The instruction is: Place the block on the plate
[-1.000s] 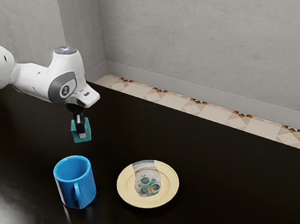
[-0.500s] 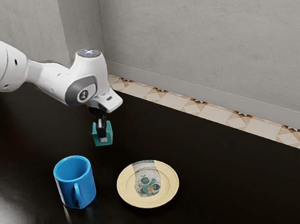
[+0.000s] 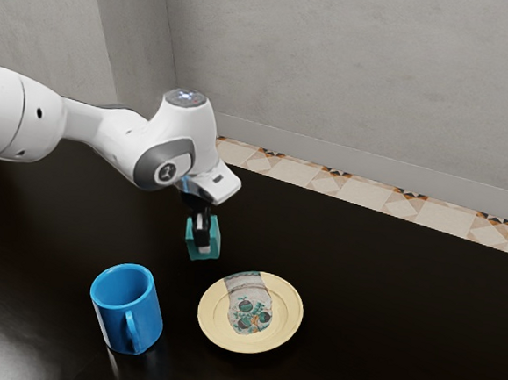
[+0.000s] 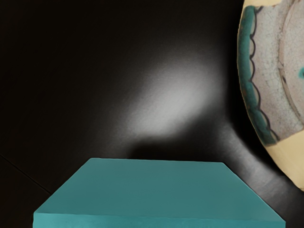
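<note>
My gripper [image 3: 201, 241] is shut on the teal block [image 3: 214, 242], holding it above the dark table in the exterior view. The cream plate [image 3: 211, 327], with a patterned patch across its middle, lies just beyond and below the block toward the exterior view's right. The block [image 4: 159, 190] looms large at the lower edge of the wrist view, and part of the plate [image 4: 289, 161] shows beside it. Block and plate are apart.
A blue mug [image 3: 122, 307] stands upright on the black table [image 3: 385, 315], beside the plate on the exterior view's left. Behind the table's far edge are a tiled floor strip [image 3: 368, 193] and a grey wall [image 3: 351, 74].
My gripper has carried the block toward the exterior view's right and slightly lower, closer to the plate. Mug and plate have stayed where they were.
</note>
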Robot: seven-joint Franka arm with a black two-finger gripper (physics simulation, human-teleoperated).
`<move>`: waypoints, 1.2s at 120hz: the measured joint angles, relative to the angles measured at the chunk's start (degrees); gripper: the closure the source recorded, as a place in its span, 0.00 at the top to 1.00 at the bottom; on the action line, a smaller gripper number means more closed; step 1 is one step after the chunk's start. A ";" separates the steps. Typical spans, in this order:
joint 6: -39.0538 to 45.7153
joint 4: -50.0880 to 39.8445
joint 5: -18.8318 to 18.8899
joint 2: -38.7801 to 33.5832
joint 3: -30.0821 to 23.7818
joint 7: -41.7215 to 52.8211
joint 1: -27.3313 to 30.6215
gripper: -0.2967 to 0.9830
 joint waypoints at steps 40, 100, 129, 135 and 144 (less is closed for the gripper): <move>-1.56 -0.09 2.03 -0.36 -4.89 -4.60 -1.88 0.53; -5.24 -2.45 3.61 -1.32 -11.24 -13.23 -2.31 0.54; -5.46 -3.46 4.47 -1.33 -13.66 -17.31 -3.12 0.54; -5.39 -3.77 4.57 -1.33 -13.77 -18.05 -3.23 0.54; -5.26 -4.00 4.68 -1.12 -13.82 -19.08 -3.37 0.53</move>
